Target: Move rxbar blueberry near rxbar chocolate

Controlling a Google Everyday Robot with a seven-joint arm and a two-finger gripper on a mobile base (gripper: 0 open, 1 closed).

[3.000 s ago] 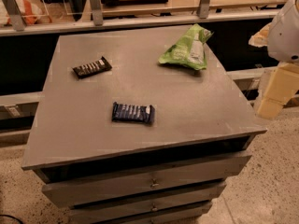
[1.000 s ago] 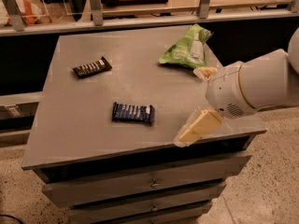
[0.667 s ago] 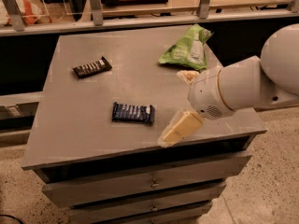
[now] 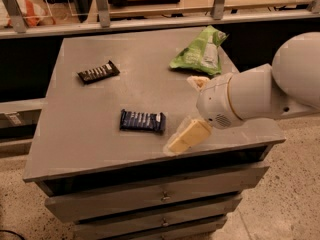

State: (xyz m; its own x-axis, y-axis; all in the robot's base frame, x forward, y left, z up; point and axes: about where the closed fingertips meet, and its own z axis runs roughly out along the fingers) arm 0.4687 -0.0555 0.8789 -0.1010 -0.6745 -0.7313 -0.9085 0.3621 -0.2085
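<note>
Two bars lie on the grey cabinet top (image 4: 75,134). The rxbar blueberry (image 4: 142,121) is near the front middle, with the rxbar chocolate (image 4: 98,72) well apart at its 10 o'clock. At its 3 o'clock is the gripper (image 4: 181,114), fingers spread wide. The frame edge cuts off the arm (image 4: 260,91). Three seconds ago the gripper stood past the right edge; both bars are unmoved.
</note>
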